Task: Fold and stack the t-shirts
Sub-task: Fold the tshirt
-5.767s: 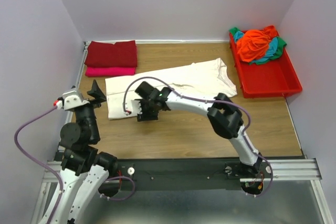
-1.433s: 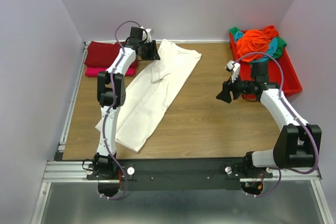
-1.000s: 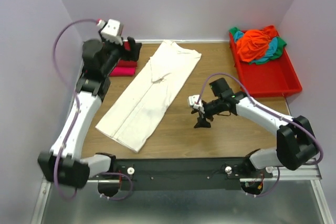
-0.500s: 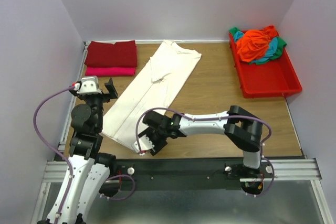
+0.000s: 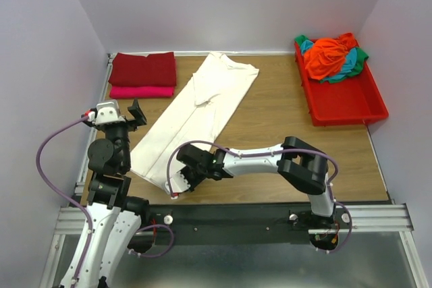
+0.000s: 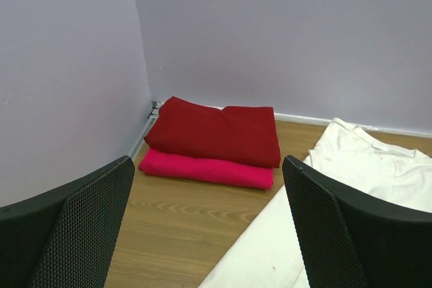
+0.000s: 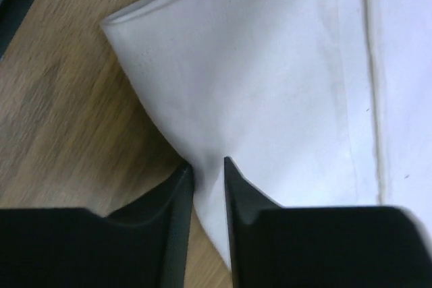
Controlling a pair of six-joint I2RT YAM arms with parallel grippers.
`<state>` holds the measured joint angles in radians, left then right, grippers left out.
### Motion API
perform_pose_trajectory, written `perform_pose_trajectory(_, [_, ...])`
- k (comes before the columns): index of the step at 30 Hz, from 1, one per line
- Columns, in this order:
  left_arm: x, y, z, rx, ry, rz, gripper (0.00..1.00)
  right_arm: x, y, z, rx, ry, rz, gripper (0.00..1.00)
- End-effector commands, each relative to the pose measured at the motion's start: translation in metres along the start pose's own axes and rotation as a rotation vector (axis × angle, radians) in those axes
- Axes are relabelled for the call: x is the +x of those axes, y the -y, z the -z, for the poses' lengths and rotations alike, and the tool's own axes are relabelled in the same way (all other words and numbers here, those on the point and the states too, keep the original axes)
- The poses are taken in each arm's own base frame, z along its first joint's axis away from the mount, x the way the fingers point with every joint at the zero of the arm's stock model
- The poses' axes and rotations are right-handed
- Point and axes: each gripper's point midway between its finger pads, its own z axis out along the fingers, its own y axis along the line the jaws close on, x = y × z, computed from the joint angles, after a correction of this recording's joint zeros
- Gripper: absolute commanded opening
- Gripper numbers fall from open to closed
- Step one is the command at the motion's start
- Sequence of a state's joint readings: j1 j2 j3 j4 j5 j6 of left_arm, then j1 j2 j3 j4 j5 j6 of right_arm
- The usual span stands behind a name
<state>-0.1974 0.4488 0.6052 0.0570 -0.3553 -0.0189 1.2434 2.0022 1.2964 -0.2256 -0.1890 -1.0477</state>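
The cream-white t-shirt (image 5: 202, 109) lies flat on the tabletop (image 5: 283, 126) as a long narrow strip. It runs diagonally from the upper centre of the overhead view, where the collar end sits, to the lower left. This shape suggests the lengthwise folds are done and a crosswise fold remains.

The right gripper (image 7: 208, 180) reaches across to the lower-left end of the strip. In the right wrist view its jaws are drawn close together with the white hem edge between them, just beside the corner of the cloth. Treat this as a pinch on the hem. Gripping at the corner gives you control of the whole end when you carry it toward the collar.

The left gripper (image 6: 209, 234) hovers above the tabletop at the left of the overhead view. Its jaws are spread wide and hold nothing. It stands beside the strip, where you can bring it down on the other hem corner.

The dark red t-shirt (image 5: 143, 69) rests folded on the bright pink t-shirt (image 5: 142, 91) in the upper-left corner. This is the stack.

The heap of orange, teal and green t-shirts (image 5: 329, 57) waits unfolded in the red plastic tray (image 5: 351, 106) at the upper right.
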Motion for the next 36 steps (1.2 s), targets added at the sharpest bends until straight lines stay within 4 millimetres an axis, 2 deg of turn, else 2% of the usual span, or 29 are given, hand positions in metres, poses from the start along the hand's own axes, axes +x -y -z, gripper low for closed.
perform_pose_trajectory(1, [-0.010, -0.003, 0.002, -0.012, 0.043, 0.015, 0.98, 0.041, -0.041, -0.018, -0.094, -0.129, -0.012, 0.22])
perform_pose_trajectory(3, [-0.010, -0.003, 0.002, -0.009, 0.044, 0.016, 0.98, 0.045, -0.050, -0.015, -0.116, -0.128, 0.017, 0.06])
perform_pose_trajectory(4, [-0.011, -0.002, 0.003, -0.006, 0.046, 0.016, 0.98, 0.051, -0.061, -0.013, -0.138, -0.138, 0.019, 0.01])
perform_pose_trajectory(7, [-0.012, -0.001, 0.003, 0.002, 0.050, 0.017, 0.98, 0.059, -0.069, 0.007, -0.136, -0.168, 0.054, 0.01])
perform_pose_trajectory(11, [-0.013, 0.009, 0.003, 0.061, 0.060, 0.015, 0.98, 0.085, -0.101, 0.040, -0.197, -0.217, 0.053, 0.01])
perform_pose_trajectory(12, [-0.013, 0.013, 0.002, 0.078, 0.062, 0.015, 0.98, 0.096, -0.111, 0.056, -0.218, -0.236, 0.042, 0.01])
perform_pose_trajectory(14, [-0.011, 0.020, 0.001, 0.116, 0.056, 0.012, 0.98, 0.108, -0.121, 0.074, -0.234, -0.255, 0.042, 0.01])
perform_pose_trajectory(15, [-0.011, 0.022, 0.001, 0.127, 0.055, 0.012, 0.98, 0.121, -0.133, 0.088, -0.285, -0.280, 0.047, 0.01])
perform_pose_trajectory(18, [-0.008, 0.034, 0.000, 0.190, 0.047, 0.017, 0.98, 0.142, -0.151, 0.124, -0.330, -0.324, 0.034, 0.01])
perform_pose_trajectory(19, [-0.007, 0.045, 0.000, 0.246, 0.045, 0.021, 0.98, 0.144, -0.148, 0.136, -0.310, -0.334, 0.033, 0.01])
perform_pose_trajectory(20, [-0.005, 0.052, -0.001, 0.280, 0.041, 0.022, 0.98, 0.152, -0.155, 0.148, -0.338, -0.358, 0.000, 0.02])
perform_pose_trajectory(23, [0.004, 0.078, -0.005, 0.404, -0.002, 0.042, 0.98, 0.162, -0.160, 0.169, -0.336, -0.367, -0.061, 0.04])
perform_pose_trajectory(26, [0.016, 0.099, -0.010, 0.497, -0.075, 0.062, 0.98, 0.170, -0.170, 0.178, -0.333, -0.377, -0.070, 0.10])
perform_pose_trajectory(28, [0.027, 0.109, -0.014, 0.531, -0.138, 0.095, 0.98, 0.174, -0.169, 0.187, -0.304, -0.395, -0.077, 0.13])
perform_pose_trajectory(29, [0.032, 0.115, -0.013, 0.561, -0.162, 0.110, 0.98, 0.177, -0.170, 0.192, -0.294, -0.399, -0.099, 0.18])
perform_pose_trajectory(32, [0.050, 0.129, -0.011, 0.610, -0.256, 0.180, 0.98, 0.180, -0.160, 0.205, -0.222, -0.406, -0.137, 0.36])
perform_pose_trajectory(34, [0.067, 0.140, -0.005, 0.653, -0.346, 0.236, 0.96, 0.188, -0.146, 0.222, -0.129, -0.422, -0.202, 0.42])
perform_pose_trajectory(35, [0.073, 0.143, -0.003, 0.670, -0.377, 0.250, 0.95, 0.189, -0.141, 0.228, -0.094, -0.424, -0.232, 0.42])
perform_pose_trajectory(36, [0.083, 0.148, 0.001, 0.696, -0.420, 0.260, 0.95, 0.189, -0.128, 0.239, -0.031, -0.425, -0.247, 0.43])
